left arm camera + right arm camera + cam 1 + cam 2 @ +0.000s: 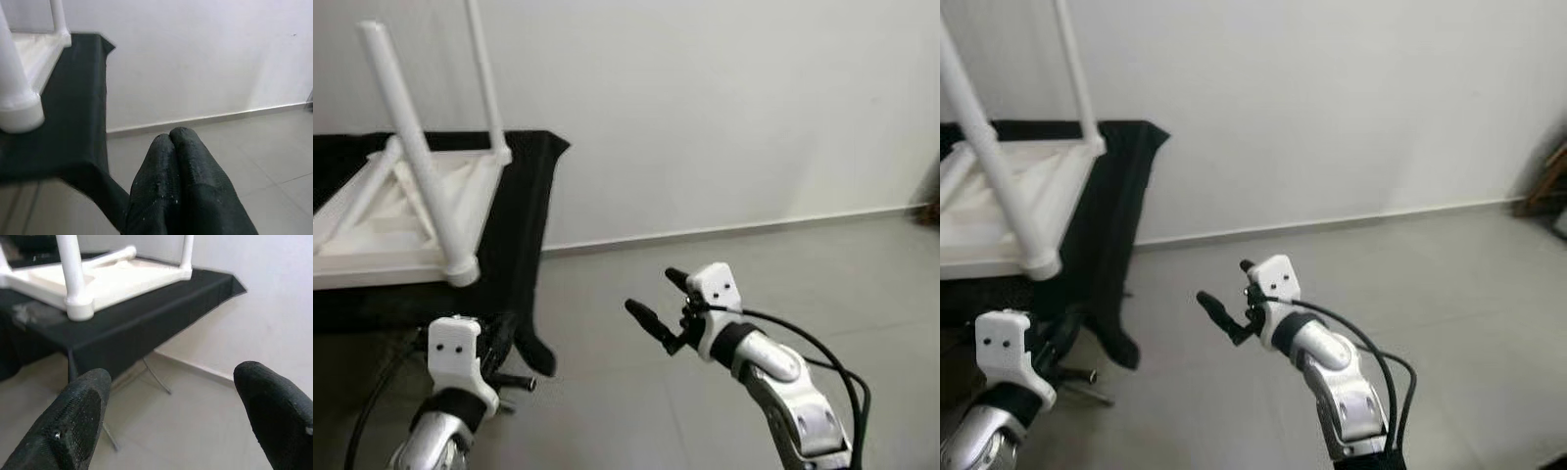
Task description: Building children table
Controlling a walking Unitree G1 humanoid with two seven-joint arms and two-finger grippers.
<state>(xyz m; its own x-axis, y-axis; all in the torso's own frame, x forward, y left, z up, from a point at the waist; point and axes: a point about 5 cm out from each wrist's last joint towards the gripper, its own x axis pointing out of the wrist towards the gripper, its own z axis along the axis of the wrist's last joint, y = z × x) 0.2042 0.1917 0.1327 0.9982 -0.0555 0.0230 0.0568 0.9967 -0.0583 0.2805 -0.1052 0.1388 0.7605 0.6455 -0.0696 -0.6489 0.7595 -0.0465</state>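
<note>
A white children's table (382,235) lies upside down on a black-draped table (524,196) at the left. Three white legs stand up from it, at three of its corners. A fourth leg (362,196) lies slanted across the underside. My left gripper (169,137) is low at the left, below the draped table's front edge, shut with nothing held. Over the floor in the middle hangs my right gripper (651,291), open and empty, to the right of the draped table and pointing toward it.
The black cloth hangs down at the table's corner (536,352), close to my left arm. Thin metal folding legs (156,377) show under the cloth. Grey tile floor (803,274) runs to a white wall. A brown wooden object (1547,181) stands at the far right.
</note>
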